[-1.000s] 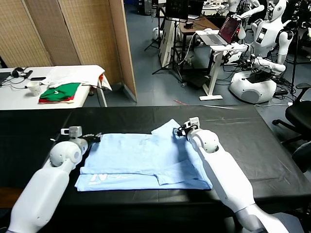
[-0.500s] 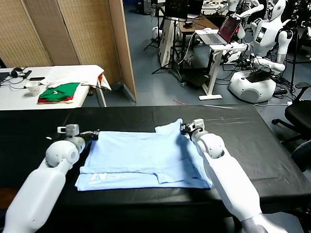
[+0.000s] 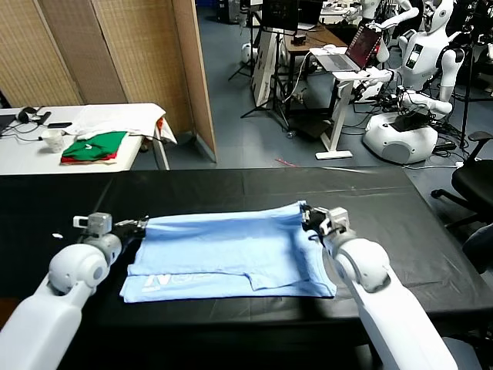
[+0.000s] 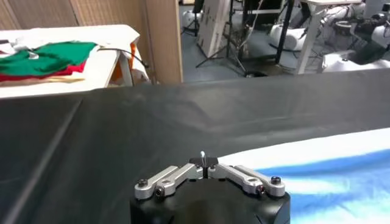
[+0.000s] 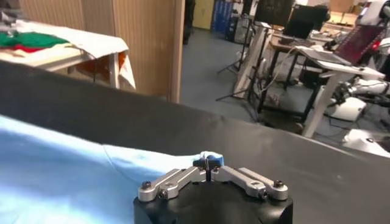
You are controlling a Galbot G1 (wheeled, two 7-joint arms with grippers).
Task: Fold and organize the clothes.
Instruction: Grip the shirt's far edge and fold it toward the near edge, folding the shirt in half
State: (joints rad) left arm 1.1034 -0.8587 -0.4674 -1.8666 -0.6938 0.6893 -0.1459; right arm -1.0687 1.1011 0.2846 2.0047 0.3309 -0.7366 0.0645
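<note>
T-shirt (image 3: 231, 250) looked thin and floppy, best pinched at far corners. Both were clenched: left gripper (image 3: 139, 225), right gripper (image 3: 306, 216), jaws shut on fabric.

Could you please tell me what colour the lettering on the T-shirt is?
White, on the pale sky-blue thin fabric T-shirt, near its front left corner; the head view shows it best.

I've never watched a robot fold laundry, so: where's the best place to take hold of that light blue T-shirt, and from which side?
Probably at the two far corners, one per gripper, coming in from the outer sides. When the T-shirt lies flat on the black table, only its edges offer fabric to pinch. The left gripper and right gripper are shut there already, with that far edge stretched between them.
</note>
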